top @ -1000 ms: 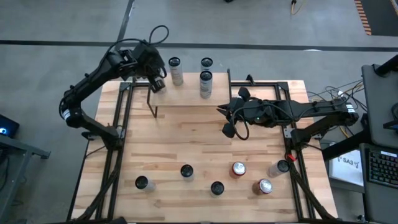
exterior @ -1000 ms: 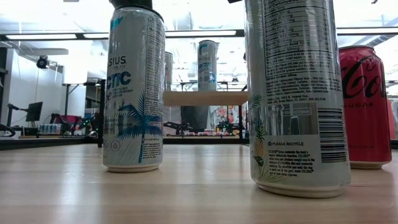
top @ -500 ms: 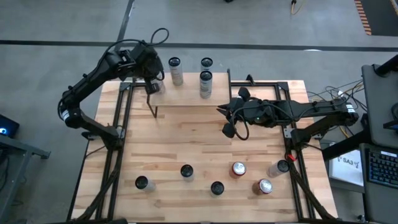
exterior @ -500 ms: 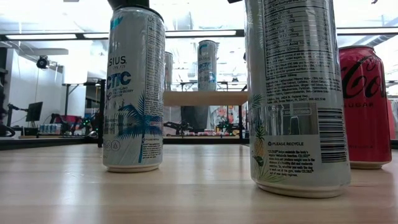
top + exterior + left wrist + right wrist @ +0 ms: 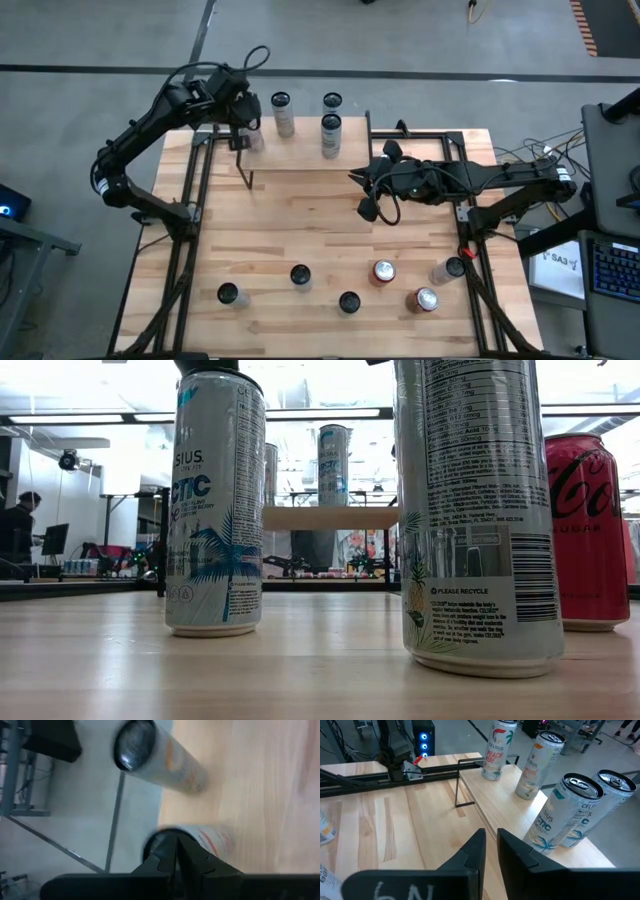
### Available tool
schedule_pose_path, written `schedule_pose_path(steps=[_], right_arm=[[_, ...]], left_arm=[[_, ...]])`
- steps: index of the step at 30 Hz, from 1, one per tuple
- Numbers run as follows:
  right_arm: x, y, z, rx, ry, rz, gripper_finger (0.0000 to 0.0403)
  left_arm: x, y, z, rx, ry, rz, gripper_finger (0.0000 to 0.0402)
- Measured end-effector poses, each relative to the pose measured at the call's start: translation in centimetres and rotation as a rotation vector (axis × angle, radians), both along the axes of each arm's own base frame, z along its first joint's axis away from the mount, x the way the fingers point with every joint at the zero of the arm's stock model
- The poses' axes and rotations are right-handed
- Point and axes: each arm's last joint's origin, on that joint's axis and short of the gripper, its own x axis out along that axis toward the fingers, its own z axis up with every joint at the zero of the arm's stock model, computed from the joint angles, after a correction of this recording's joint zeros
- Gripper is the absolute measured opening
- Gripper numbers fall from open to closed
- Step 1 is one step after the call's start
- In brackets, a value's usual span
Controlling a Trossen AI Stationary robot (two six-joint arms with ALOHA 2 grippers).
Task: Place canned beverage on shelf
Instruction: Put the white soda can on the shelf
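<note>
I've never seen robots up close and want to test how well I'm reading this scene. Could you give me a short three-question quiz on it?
1. True or false: the right gripper is holding a can.
2. How many cans stand on the shelf?
3. Where is the left gripper?
A. At the shelf's left end, beside a can
B. Above the cans at the table's front
C. Past the table's right edge

Key: 1. False, there is nothing between its fingers. 2. Four. 3. A.
</note>
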Motion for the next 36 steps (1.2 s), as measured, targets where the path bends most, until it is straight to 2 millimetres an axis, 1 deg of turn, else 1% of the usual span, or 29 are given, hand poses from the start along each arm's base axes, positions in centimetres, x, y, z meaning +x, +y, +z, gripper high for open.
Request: schedule_pose_path(steps=[2, 13, 23, 36], right_arm=[[0.0, 0.0, -0.01, -0.001, 0.001, 0.0, 0.0038], [0.0, 0.0, -0.01, -0.005, 0.002, 0.002, 0.0038], [0.0, 0.04, -0.02, -0.005, 0.003, 0.003, 0.0038], [0.0, 0.04, -0.02, -0.005, 0.003, 0.003, 0.0038]], left_arm=[[0.06, 0.14, 0.08, 0.004, -0.02, 0.014, 0.0], [-0.08, 0.19, -0.24, -0.028, -0.008, 0.044, 0.0], [0.7, 0.76, -0.88, -0.044, 0.001, 0.055, 0.0], [-0.09, 0.08, -0.37, -0.023, 0.053, -0.056, 0.0]])
